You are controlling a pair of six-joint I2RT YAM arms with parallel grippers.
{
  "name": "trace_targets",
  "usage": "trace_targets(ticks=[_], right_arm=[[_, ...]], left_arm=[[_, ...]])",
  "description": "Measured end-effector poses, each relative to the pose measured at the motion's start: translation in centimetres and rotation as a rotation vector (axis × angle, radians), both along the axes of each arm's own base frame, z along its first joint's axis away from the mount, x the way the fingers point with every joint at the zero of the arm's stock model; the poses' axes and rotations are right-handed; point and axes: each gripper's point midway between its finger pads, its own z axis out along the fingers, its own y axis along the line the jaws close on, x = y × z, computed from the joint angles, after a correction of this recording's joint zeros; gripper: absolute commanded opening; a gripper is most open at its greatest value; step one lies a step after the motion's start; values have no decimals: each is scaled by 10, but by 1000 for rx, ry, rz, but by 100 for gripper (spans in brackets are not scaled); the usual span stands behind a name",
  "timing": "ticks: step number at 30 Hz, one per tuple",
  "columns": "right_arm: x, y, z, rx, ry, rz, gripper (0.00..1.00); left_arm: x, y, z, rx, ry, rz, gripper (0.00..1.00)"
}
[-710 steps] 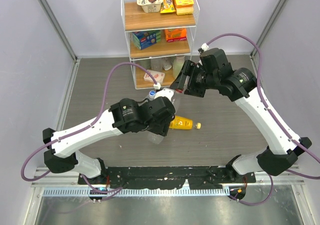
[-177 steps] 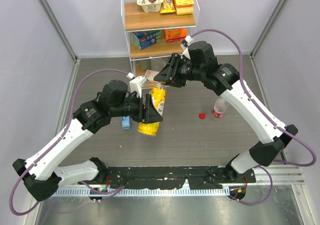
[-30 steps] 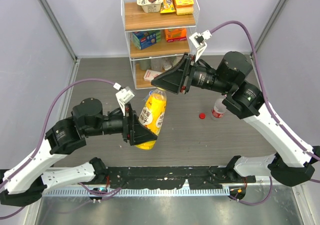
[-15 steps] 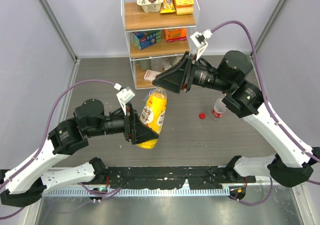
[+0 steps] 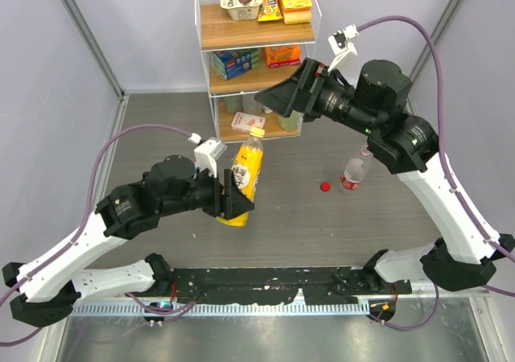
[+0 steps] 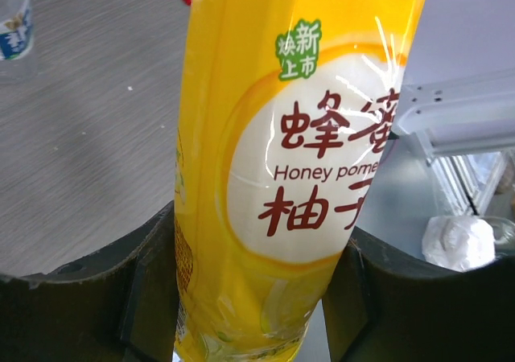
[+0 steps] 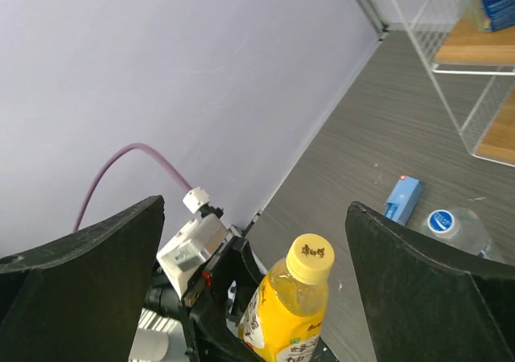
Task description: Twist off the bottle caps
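Observation:
My left gripper (image 5: 233, 197) is shut on the lower body of the yellow-orange juice bottle (image 5: 244, 177) and holds it upright, tilted slightly, above the table. In the left wrist view the bottle (image 6: 282, 161) fills the gap between the fingers (image 6: 149, 285). Its yellow cap (image 7: 311, 257) is on. My right gripper (image 5: 269, 109) is open and empty, above and behind the cap, not touching it (image 7: 256, 209). The red-label bottle (image 5: 352, 173) stands uncapped at the right, its red cap (image 5: 325, 187) beside it. The water bottle (image 7: 451, 225), blue cap on, stands on the table.
A wire shelf rack (image 5: 211, 80) with snack boxes stands at the back, close behind my right gripper. A small blue box (image 7: 402, 197) lies next to the water bottle. Grey walls close in the left and right sides.
My right gripper has pulled up and back from the juice bottle's cap and stands open. My left gripper has shifted the bottle slightly, still holding it.

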Motion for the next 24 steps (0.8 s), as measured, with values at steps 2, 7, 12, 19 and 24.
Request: trace_targets(ticks=[2, 7, 12, 19, 24], right_arm=[[10, -1, -1, -22, 26, -42, 98], [32, -1, -26, -95, 143, -139, 98], [49, 1, -51, -178, 250, -203, 98], [61, 1, -84, -261, 347, -252, 85], [62, 5, -91, -272, 372, -247, 81]], left_arm=[[8, -1, -6, 44, 7, 28, 0], [27, -3, -12, 143, 2, 89, 0], [47, 2, -10, 218, -15, 180, 0], [70, 5, -4, 310, -56, 284, 0], [75, 0, -6, 378, -76, 300, 0]])
